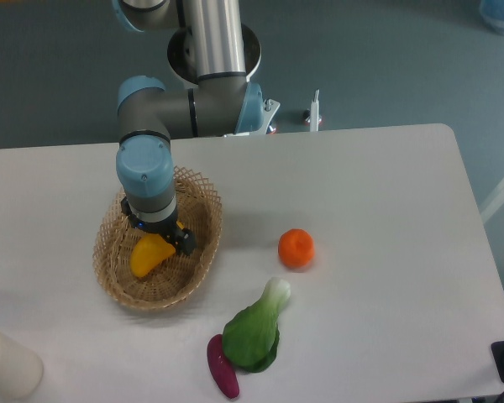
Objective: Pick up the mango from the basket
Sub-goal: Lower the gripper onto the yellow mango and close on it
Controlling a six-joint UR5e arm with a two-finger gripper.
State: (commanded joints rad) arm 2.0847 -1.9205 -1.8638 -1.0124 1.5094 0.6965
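The mango (147,256) is yellow shading to orange and lies inside the tan wicker basket (200,256) at the left of the table. My gripper (161,239) reaches down into the basket right over the mango's upper end, its dark fingers (186,241) at the fruit. The arm's wrist hides the jaws, so I cannot tell whether they are closed on the mango. The mango's lower end shows below and left of the gripper.
A round orange fruit (296,248) sits right of the basket. A green leafy vegetable (256,329) and a purple eggplant (223,366) lie toward the front. A cream cylinder (7,365) stands at the front left corner.
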